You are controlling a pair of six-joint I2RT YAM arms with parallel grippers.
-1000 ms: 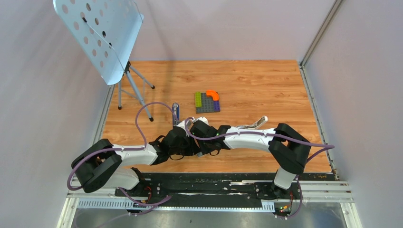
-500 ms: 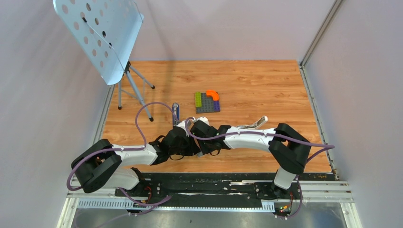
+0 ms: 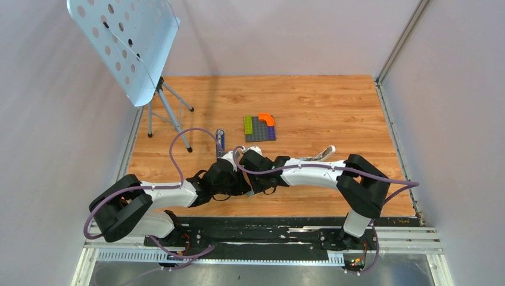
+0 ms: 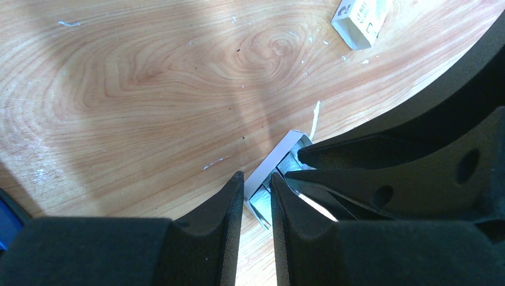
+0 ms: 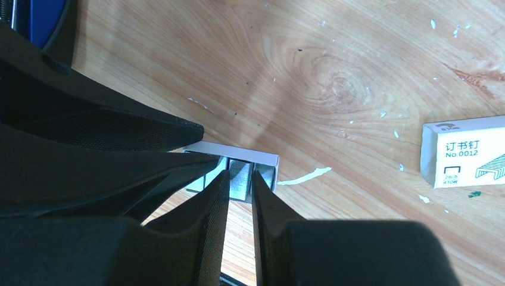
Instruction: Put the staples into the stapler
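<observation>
right jaws are closing slightly; they and the left jaws are clenching the staples (image 5: 241, 171) on the scuffed wood counter (image 5: 333, 71), pale walls (image 3: 268, 36) enclosing it.

Two arms are counted, the left arm (image 3: 172, 193) and the right arm (image 3: 309, 173). Two grippers are counted, the left gripper (image 4: 257, 193) and the right gripper (image 5: 237, 179). One stapler (image 3: 220, 140), one block plate (image 3: 259, 127), one perforated stand (image 3: 125, 47), one white bar (image 3: 321, 154) and one table (image 3: 333, 101) are counted. One white printed box (image 5: 461, 152) and one open tray (image 5: 238, 156) are counted. The staples (image 5: 240, 170) in the tray are too hidden to be counted.
</observation>
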